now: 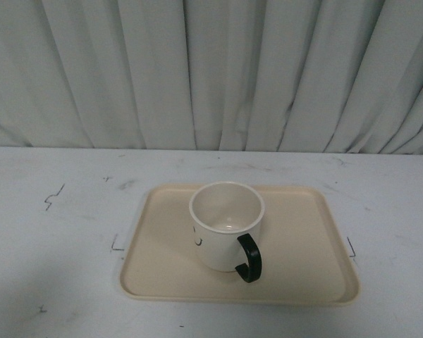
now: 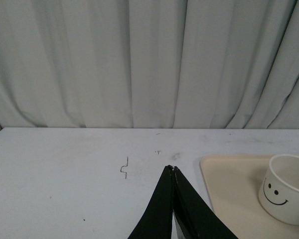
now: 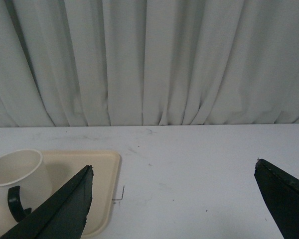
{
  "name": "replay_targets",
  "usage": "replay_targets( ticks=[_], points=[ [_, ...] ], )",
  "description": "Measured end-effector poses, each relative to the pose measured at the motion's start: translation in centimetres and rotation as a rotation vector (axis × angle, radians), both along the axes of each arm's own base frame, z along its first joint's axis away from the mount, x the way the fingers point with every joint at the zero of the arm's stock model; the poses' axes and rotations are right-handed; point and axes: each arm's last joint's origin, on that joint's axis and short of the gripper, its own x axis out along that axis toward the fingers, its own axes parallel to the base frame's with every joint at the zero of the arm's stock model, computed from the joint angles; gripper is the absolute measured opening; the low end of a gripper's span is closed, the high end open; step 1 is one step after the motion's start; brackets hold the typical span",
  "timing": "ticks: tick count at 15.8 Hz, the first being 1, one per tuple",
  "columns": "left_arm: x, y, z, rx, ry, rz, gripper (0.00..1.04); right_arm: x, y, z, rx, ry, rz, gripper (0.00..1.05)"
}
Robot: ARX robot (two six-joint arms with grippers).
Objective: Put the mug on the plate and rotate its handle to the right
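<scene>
From the front, one cream-white cylindrical mug (image 1: 225, 224) stands upright on one flat beige rectangular plate (image 1: 307, 246), a little left of the plate's middle. The plate's long side runs left to right across the pale grey table (image 1: 56, 267). The mug's single glossy black loop handle (image 1: 249, 258) points toward the near side and slightly right. Part of a small black smiley face (image 1: 197, 240) shows on the mug's near-left wall. A white pleated curtain (image 1: 211, 70) hangs along the far edge of the table. Neither arm appears here.

In the left wrist view, the left gripper (image 2: 172, 170) hangs over bare table (image 2: 65, 174), its two black fingers pressed together to a point with nothing between them. Right of it lies the plate (image 2: 229, 184) with the mug (image 2: 287, 191) on it, the smiley face (image 2: 275, 194) turned this way and the handle out of sight. The curtain (image 2: 139, 59) fills the background.

In the right wrist view, the right gripper (image 3: 173, 167) is spread wide and holds nothing, its dark fingers (image 3: 70, 204) well apart over the table (image 3: 189, 164). To its left sits the plate (image 3: 105, 172) with the mug (image 3: 15, 172) on it. The handle (image 3: 14, 201) faces this side, partly hidden behind one finger. The curtain (image 3: 154, 59) hangs behind.
</scene>
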Motion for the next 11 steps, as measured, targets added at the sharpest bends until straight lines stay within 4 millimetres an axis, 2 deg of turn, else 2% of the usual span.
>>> replay_targets(
  ticks=[9, 10, 11],
  points=[
    [-1.6, 0.0, -0.4, 0.0, 0.015, 0.002, 0.02, 0.0, 0.0, 0.0, 0.0, -0.001, 0.0, 0.98],
    [-1.6, 0.0, -0.4, 0.0, 0.014, 0.002, 0.08, 0.0, 0.0, 0.0, 0.0, 0.0, 0.0, 0.98],
    [-1.6, 0.0, -0.3, 0.0, 0.008, 0.002, 0.19, 0.0, 0.0, 0.0, 0.0, 0.0, 0.0, 0.98]
  ],
)
